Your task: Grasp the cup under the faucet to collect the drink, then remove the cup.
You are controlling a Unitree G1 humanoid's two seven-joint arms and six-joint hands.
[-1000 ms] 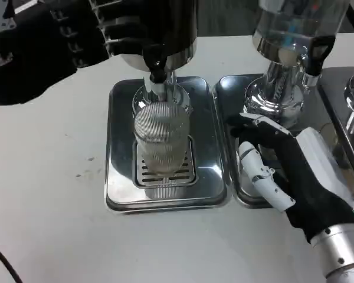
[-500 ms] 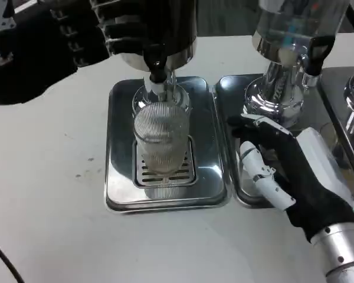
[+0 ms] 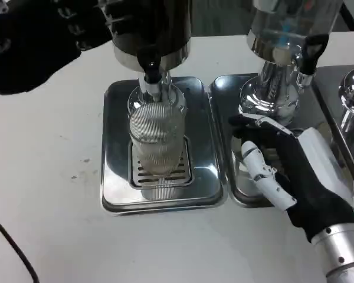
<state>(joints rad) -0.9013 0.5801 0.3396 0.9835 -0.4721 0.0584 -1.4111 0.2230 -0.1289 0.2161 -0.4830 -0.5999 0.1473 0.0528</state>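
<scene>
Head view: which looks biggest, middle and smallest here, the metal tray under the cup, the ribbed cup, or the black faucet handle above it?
Largest to smallest as they look:
1. Metal tray
2. Ribbed cup
3. Black faucet handle
The handle sits nearer the camera, yet looks plainly smallest.

The cup (image 3: 156, 137) stands on the drip tray (image 3: 160, 194) under the faucet (image 3: 149, 65), well left of the right hand (image 3: 289, 171); the left hand (image 3: 41, 41) hangs behind and left of it, up by the dispenser (image 3: 150, 26)
</scene>
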